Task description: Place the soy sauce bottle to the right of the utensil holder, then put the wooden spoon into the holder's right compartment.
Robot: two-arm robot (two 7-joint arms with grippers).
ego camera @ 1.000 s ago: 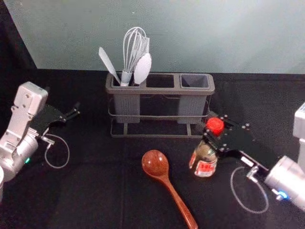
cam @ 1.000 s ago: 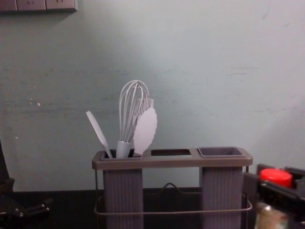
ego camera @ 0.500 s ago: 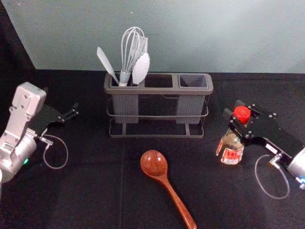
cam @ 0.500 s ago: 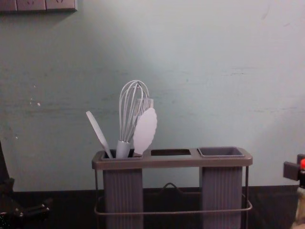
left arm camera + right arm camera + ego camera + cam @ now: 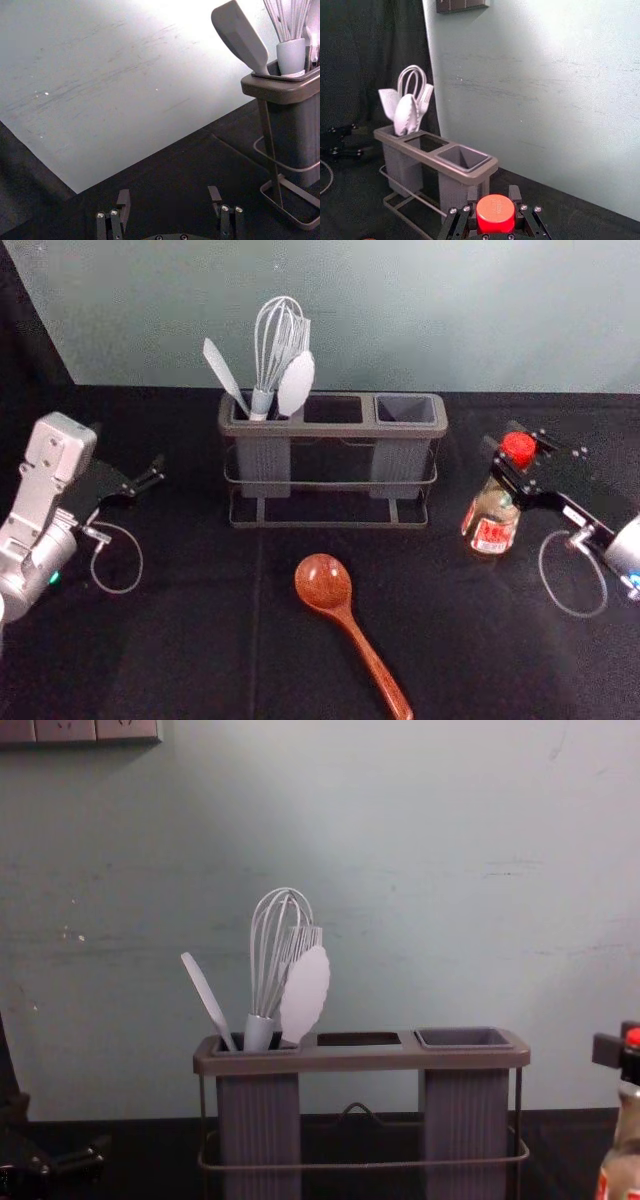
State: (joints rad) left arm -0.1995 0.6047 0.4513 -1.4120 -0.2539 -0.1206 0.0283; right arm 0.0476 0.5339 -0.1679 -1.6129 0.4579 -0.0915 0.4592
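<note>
To the right of the utensil holder (image 5: 312, 429), and apart from it, we find the soy sauce bottle (image 5: 492, 512) in the right gripper (image 5: 503, 436). That gripper's fingers close on the bottle just under its red cap (image 5: 518, 448), one to each side, as our right wrist view shows. From the head view we see the bottle leaning a little, its cap away from us; whether its base touches the black tabletop (image 5: 200, 650), we cannot tell.

Nearer to us than the holder, the wooden spoon (image 5: 325, 582) lies flat on the tabletop, its bowl toward the holder and its handle running toward us and to the right.

Left of the holder, the left gripper (image 5: 128, 450) is parked above the tabletop with its fingers spread apart, and our left wrist view shows a gap between them.

In the holder's left compartment we see a whisk (image 5: 280, 330), a spatula (image 5: 225, 372), a pale utensil with a scalloped edge (image 5: 305, 992) and a pronged utensil (image 5: 305, 934). The right compartment (image 5: 405, 410) is a grey cup set in the frame.
</note>
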